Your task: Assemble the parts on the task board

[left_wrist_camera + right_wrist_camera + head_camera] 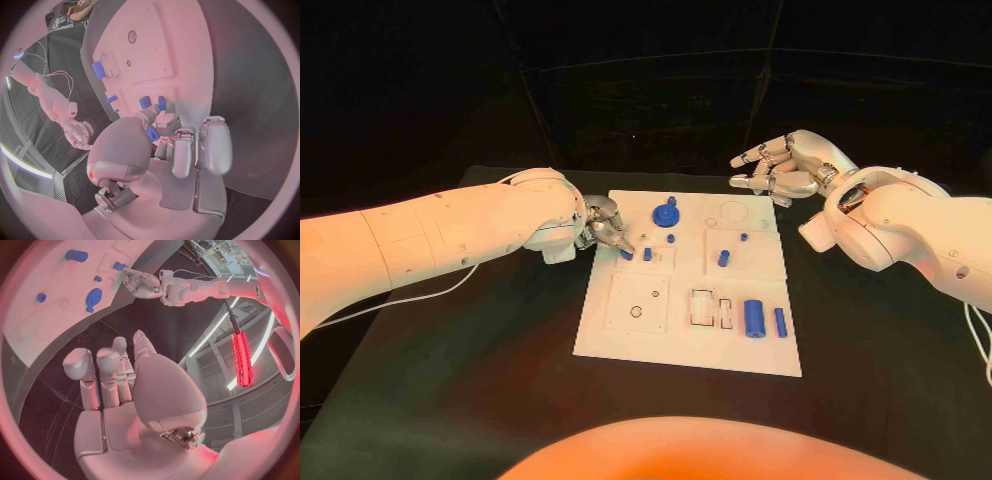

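The white task board (625,335) lies in the middle of the black table. My left hand (600,228) hovers at the board's left edge and pinches a small blue part (152,133) between thumb and a finger, just above the board near a blue peg (648,254). My right hand (783,167) hangs above the board's far right corner, fingers apart, holding nothing. A round blue piece (665,212) stands at the far middle. A large blue cylinder (754,318) and a slimmer one (780,321) lie at the near right.
More small blue pegs (724,258) stand mid-board. The board's near left carries a square recess (638,304), and its near middle two white slots (702,308). A white cable (430,285) trails over the table on the left. Bare black table (473,380) surrounds the board.
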`<control>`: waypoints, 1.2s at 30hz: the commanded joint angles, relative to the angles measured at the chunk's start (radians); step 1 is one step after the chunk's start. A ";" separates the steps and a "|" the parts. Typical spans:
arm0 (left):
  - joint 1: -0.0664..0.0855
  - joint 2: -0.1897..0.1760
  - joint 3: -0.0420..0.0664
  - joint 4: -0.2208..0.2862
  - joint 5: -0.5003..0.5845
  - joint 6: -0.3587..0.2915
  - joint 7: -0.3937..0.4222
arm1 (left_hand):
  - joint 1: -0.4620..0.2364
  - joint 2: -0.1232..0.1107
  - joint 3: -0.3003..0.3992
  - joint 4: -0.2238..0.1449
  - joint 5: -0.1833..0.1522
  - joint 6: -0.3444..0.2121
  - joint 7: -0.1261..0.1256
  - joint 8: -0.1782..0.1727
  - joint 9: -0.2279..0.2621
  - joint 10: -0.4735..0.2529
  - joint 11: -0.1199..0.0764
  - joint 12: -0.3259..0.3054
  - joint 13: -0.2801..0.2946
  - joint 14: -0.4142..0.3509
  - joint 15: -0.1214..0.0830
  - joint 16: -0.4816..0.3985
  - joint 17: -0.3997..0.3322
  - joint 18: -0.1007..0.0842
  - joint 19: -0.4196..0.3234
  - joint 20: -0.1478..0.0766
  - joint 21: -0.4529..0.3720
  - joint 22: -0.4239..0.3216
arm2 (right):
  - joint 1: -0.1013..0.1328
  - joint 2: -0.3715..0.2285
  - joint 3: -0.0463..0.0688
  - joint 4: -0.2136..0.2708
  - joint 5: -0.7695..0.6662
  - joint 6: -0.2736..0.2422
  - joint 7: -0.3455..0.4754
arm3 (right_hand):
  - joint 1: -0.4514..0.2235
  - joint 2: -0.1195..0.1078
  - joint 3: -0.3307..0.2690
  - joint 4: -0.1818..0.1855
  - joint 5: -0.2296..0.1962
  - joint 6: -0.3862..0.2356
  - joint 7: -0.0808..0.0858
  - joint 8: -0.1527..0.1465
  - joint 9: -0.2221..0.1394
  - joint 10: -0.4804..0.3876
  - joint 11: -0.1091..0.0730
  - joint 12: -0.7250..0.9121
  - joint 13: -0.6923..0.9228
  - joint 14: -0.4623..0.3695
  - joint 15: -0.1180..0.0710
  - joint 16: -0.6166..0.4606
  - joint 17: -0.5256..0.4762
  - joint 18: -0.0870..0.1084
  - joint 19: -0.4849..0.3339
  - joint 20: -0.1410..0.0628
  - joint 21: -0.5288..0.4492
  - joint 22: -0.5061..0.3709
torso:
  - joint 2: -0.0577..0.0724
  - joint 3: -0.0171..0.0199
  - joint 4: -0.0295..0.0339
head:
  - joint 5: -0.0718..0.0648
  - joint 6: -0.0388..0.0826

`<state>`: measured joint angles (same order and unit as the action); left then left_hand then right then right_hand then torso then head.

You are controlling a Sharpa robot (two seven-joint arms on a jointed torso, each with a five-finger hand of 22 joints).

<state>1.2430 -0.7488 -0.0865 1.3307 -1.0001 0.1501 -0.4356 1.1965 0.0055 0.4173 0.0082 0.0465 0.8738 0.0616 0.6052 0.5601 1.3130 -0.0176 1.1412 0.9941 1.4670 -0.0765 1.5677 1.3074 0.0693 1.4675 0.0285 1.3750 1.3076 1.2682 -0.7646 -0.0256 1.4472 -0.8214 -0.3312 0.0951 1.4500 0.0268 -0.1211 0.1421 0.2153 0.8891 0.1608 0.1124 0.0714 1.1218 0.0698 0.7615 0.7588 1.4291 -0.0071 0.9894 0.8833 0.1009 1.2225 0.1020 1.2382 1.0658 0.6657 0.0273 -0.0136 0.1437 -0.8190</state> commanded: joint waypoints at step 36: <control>-0.003 0.034 -0.005 -0.021 -0.012 0.012 -0.059 | -0.109 -0.055 0.104 -0.068 0.003 0.054 -0.030 0.038 0.018 0.029 -0.020 0.029 0.029 0.104 -0.017 0.003 0.263 -0.011 0.018 -0.011 0.001 0.014 | 0.002 0.008 0.001 -0.001 -0.001 0.006 0.012 | 0.003 0.003 -0.008 -0.003 0.008 -0.008 0.000 0.007 -0.001 -0.010 0.000 0.001 -0.002 0.004 0.000 -0.010 0.001 0.015 -0.007 0.002 -0.008 -0.004 | 0.001 0.0008 0.0001 | -0.005 -0.005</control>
<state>1.2440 -0.7159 -0.0882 1.3109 -1.0106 0.1499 -0.4660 1.0967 -0.0515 0.5179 -0.0619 0.0432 0.9193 0.0330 0.6395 0.5773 1.3403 -0.0340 1.1657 1.0243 1.4669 -0.0841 1.5677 1.3074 0.0691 1.4640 0.0249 1.3750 1.3075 1.2682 -0.7574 -0.0257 1.4453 -0.8215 -0.3297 0.0970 1.4500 0.0268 -0.1253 0.1380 0.2193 0.8891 0.1608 0.1162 0.0714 1.1216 0.0700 0.7615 0.7585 1.4291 -0.0071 0.9833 0.8833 0.1009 1.2225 0.1021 1.2344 1.0637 0.6657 0.0285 -0.0146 0.1386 -0.8242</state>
